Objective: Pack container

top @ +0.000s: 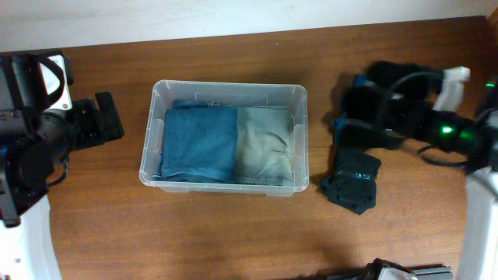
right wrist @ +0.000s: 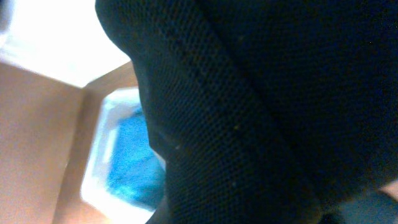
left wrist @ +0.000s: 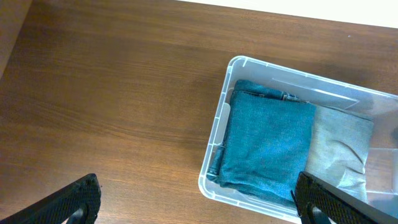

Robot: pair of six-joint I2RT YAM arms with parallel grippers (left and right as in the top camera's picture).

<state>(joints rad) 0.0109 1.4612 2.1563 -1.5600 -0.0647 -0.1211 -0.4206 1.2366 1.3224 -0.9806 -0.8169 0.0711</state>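
The clear container [top: 154,95] stands mid-table and holds a folded blue cloth [top: 198,141] on the left and a folded grey-green cloth [top: 264,144] on the right. Both also show in the left wrist view, the blue cloth [left wrist: 267,146] and the grey-green cloth [left wrist: 339,146]. My left gripper [top: 109,117] is open and empty, left of the container [left wrist: 214,127], with its fingers [left wrist: 196,193] spread wide. My right gripper [top: 348,132] is right of the container, shut on a dark cloth [top: 354,183] that hangs above the table. The dark cloth [right wrist: 261,106] fills the right wrist view and hides the fingers.
The brown wooden table [top: 233,233] runs to a pale wall at the back. Right arm cables and the arm body [top: 420,117] lie at the far right. A dark object [top: 389,272] sits at the front edge.
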